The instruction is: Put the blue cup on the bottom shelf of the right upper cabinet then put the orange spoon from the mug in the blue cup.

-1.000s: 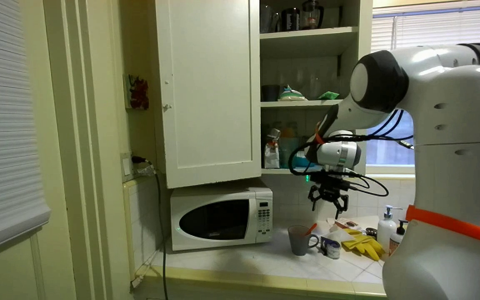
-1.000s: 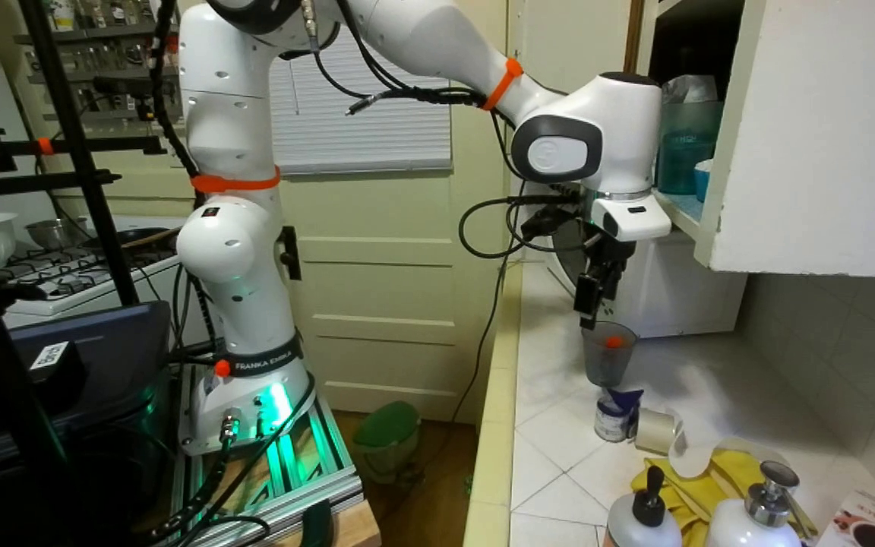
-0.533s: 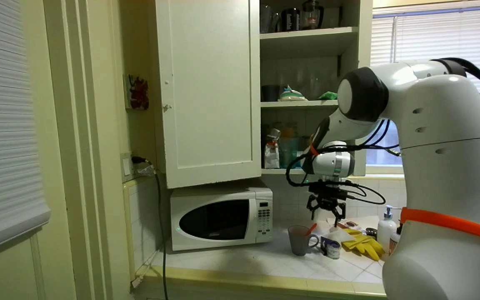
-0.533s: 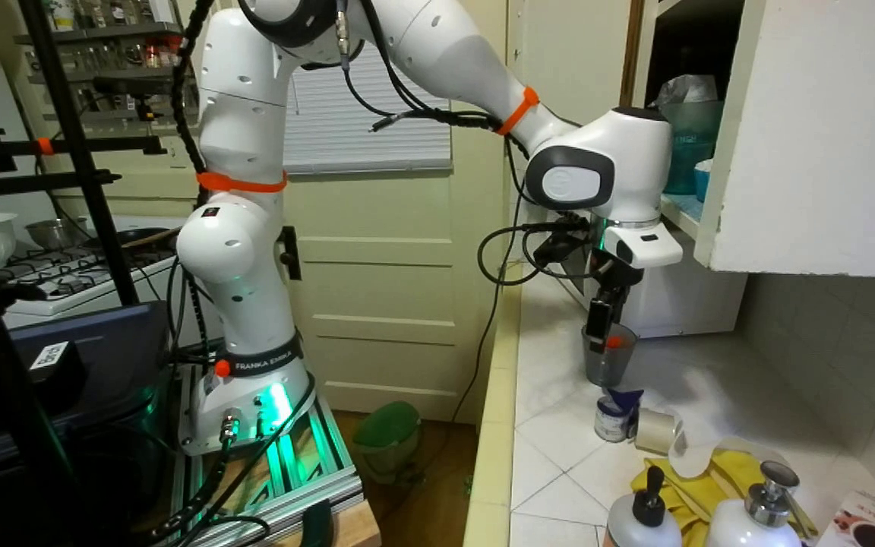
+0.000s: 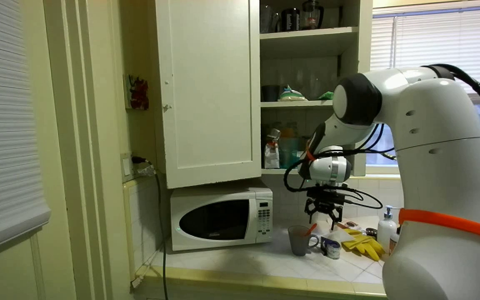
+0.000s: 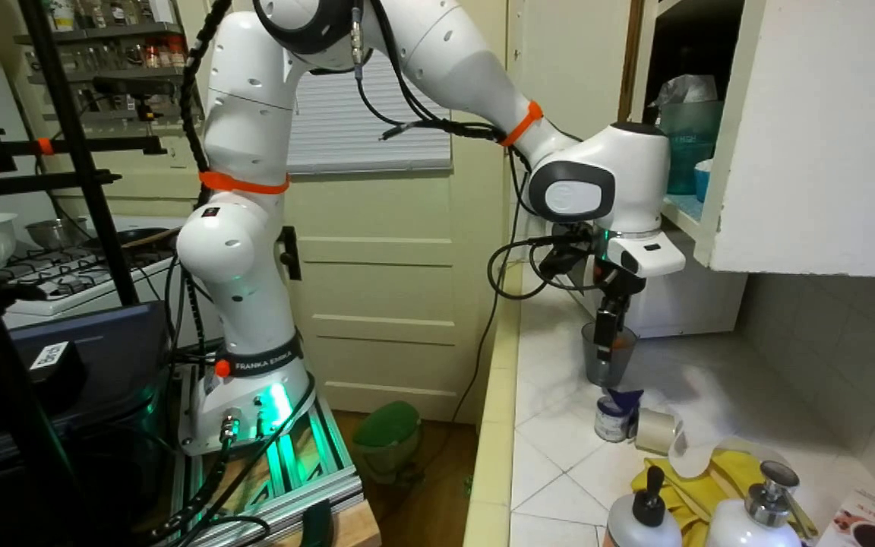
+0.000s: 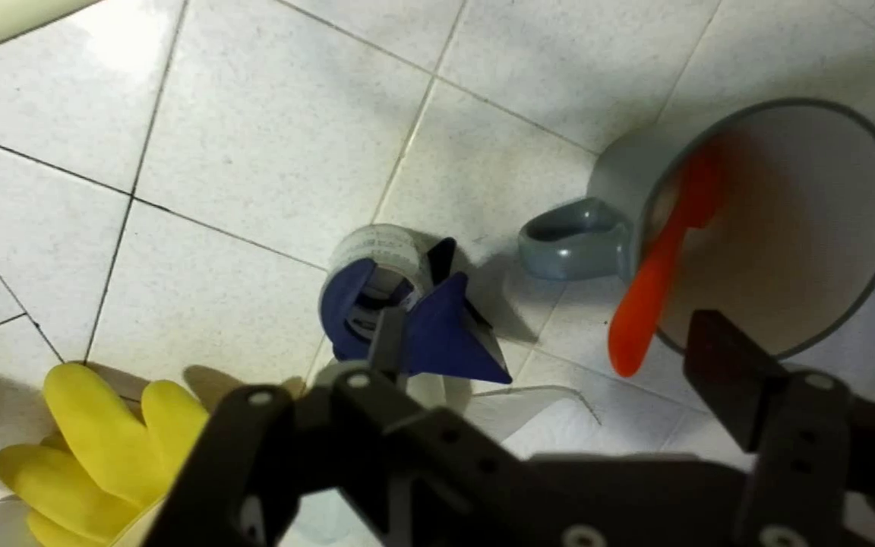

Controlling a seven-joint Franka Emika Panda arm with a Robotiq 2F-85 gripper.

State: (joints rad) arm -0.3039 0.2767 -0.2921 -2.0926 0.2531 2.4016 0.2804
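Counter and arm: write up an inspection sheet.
Surface: white tiled counter, grout lines dark in places.
Job's things: grey handled mug upright; slim orange spoon leaning in it; tall teal-blue translucent plastic tumbler on the bottom shelf of the cream-white wall cabinet.
Clutter: yellow rubber-looking gloves, two pale pump bottles, small white-and-purple cylinder.
Black two-fingered pincer: open; nothing seen held.
Cables: black cables looping beside the white arm.
Surroundings: white microwave shut; cabinet door open.
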